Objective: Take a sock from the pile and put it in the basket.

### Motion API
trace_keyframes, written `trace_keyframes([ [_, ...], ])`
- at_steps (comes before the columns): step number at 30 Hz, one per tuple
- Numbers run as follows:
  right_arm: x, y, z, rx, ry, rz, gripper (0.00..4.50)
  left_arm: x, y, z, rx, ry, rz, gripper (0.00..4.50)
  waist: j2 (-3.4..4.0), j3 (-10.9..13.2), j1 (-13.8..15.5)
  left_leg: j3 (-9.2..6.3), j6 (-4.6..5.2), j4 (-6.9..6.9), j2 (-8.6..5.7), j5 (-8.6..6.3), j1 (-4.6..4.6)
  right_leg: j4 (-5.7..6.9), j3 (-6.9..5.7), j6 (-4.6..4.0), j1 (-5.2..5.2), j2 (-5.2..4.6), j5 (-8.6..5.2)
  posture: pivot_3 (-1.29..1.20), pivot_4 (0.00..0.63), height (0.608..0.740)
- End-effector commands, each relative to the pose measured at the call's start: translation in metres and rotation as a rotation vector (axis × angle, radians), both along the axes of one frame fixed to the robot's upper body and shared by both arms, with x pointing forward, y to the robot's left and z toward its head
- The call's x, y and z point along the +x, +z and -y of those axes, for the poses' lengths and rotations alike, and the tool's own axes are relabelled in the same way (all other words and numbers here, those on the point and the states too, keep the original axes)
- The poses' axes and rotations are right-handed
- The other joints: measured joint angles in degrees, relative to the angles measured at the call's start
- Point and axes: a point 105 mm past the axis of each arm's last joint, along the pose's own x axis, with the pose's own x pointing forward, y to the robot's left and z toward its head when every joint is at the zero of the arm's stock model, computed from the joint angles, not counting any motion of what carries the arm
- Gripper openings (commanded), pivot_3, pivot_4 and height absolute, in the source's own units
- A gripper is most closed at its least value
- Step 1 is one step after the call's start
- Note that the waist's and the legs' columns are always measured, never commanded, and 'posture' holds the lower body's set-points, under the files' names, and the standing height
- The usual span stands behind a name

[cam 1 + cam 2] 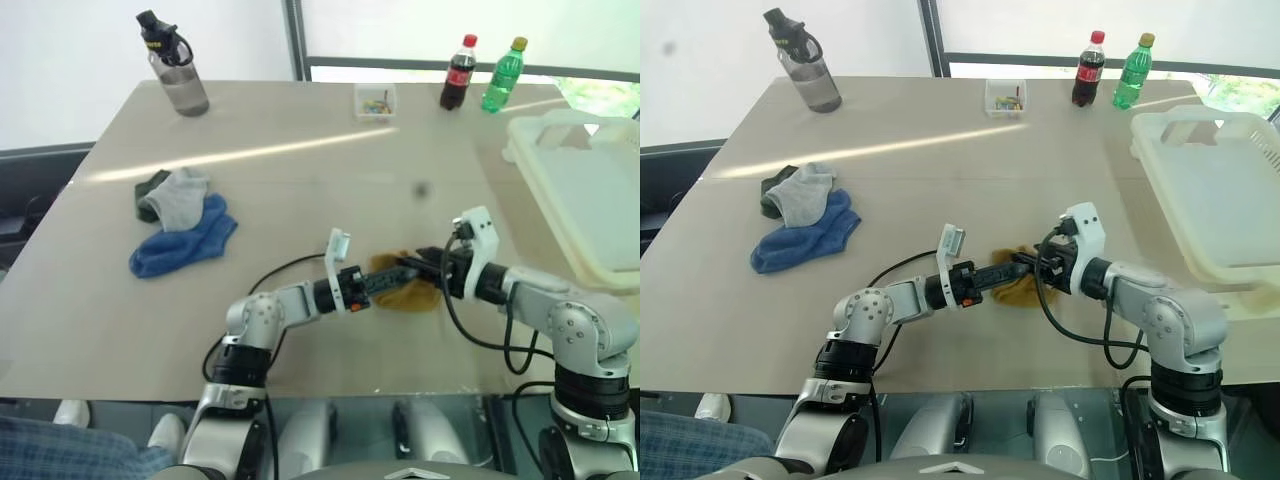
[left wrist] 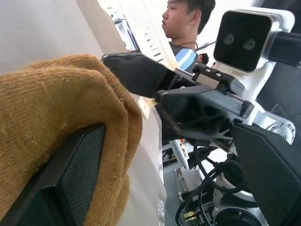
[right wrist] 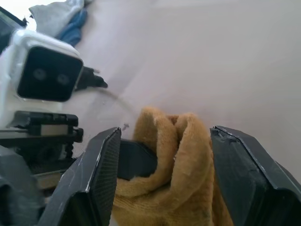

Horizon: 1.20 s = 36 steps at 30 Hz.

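Observation:
The mustard-yellow sock point(image 1: 410, 293) hangs bunched just above the table's front middle, where both grippers meet. My right gripper point(image 1: 412, 262) reaches in from the right and is open around the sock point(image 3: 174, 174), its two fingers point(image 3: 94, 174) wide apart on either side. My left gripper point(image 1: 392, 278) comes in from the left and stands open, with the sock point(image 2: 56, 108) draped over one finger point(image 2: 75, 179), which also lies between the right gripper's fingers. The pile point(image 1: 180, 225) of blue, light grey and dark socks lies far left. The cream-white basket point(image 1: 590, 200) stands at the table's right edge.
At the back of the table stand a grey water bottle point(image 1: 178, 70), a small clear box point(image 1: 375, 100), a cola bottle point(image 1: 459, 72) and a green bottle point(image 1: 503, 75). A person point(image 2: 186, 23) shows beyond the table in the left wrist view.

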Motion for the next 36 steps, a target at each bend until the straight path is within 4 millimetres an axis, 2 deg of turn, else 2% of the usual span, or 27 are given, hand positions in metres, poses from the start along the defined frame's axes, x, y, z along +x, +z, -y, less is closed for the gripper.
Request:
trace_keyframes([
  [1, 0.002, 0.0, 0.002, -0.075, 0.009, 0.04, 3.12, -0.002, 0.001, 0.001, -0.013, -0.01, 0.001, 4.49, 0.02, 0.0, 0.0, 0.0, 0.0, 0.0, 0.0, 0.0, 0.0, 0.0, 0.0, 0.0, 0.0, 0.0, 0.0, 0.0, 0.15, 0.74],
  [5, 0.007, -0.015, 0.015, -0.183, -0.034, 0.032, 3.12, -0.002, 0.006, -0.001, -0.039, -0.007, 0.006, 4.49, 0.02, 0.0, -0.1, 0.03, 0.0, 0.0, -0.03, 0.0, 0.0, 0.0, 0.01, 0.0, 0.0, 0.0, 0.0, 0.0, 0.15, 0.74],
  [11, 0.007, -0.01, 0.019, -0.189, -0.045, 0.053, 3.12, -0.007, 0.012, -0.014, -0.058, 0.004, 0.022, 4.49, 0.02, 0.0, -0.1, 0.01, 0.0, 0.0, -0.01, 0.0, 0.01, 0.0, 0.01, 0.0, 0.0, 0.03, 0.0, 0.0, 0.15, 0.74],
  [19, -0.001, -0.027, 0.021, -0.238, -0.02, -0.001, 3.12, -0.032, 0.034, -0.047, -0.04, -0.052, 0.141, 4.49, 0.06, 0.0, -0.1, 0.0, 0.0, -0.03, 0.03, 0.0, 0.0, 0.01, 0.0, -0.01, -0.02, -0.02, -0.01, 0.0, 0.15, 0.74],
  [23, -0.004, -0.033, 0.023, -0.269, 0.003, -0.026, 3.12, -0.046, 0.033, -0.062, 0.068, -0.089, 0.229, 4.49, 0.06, 0.0, -0.1, 0.02, 0.0, -0.02, 0.03, 0.0, 0.03, 0.0, 0.02, -0.03, 0.01, -0.01, -0.02, 0.0, 0.15, 0.74],
  [27, -0.011, -0.042, 0.02, -0.318, 0.063, -0.032, 3.12, -0.051, 0.038, -0.078, 0.19, -0.093, 0.362, 4.49, 0.06, 0.0, 0.1, 0.0, 0.0, -0.02, 0.04, 0.0, 0.04, -0.01, -0.01, -0.23, 0.01, -0.01, -0.13, 0.0, 0.15, 0.74],
  [33, -0.018, -0.037, 0.003, -0.296, 0.177, 0.074, 3.12, -0.041, 0.055, -0.098, 0.389, -0.057, 0.624, 4.49, 0.05, 0.0, 0.0, 0.04, 0.0, -0.04, 0.06, 0.0, 0.03, -0.04, 0.01, -0.25, 0.0, -0.04, -0.14, 0.0, 0.15, 0.74],
  [36, -0.02, -0.043, 0.001, -0.356, 0.233, 0.142, 3.12, -0.032, 0.065, -0.103, 0.483, -0.033, 0.764, 4.49, 0.05, 0.1, 0.0, 0.06, 0.0, -0.08, 0.06, 0.0, 0.03, -0.05, 0.01, -0.25, -0.02, -0.03, -0.14, 0.0, 0.15, 0.74],
])
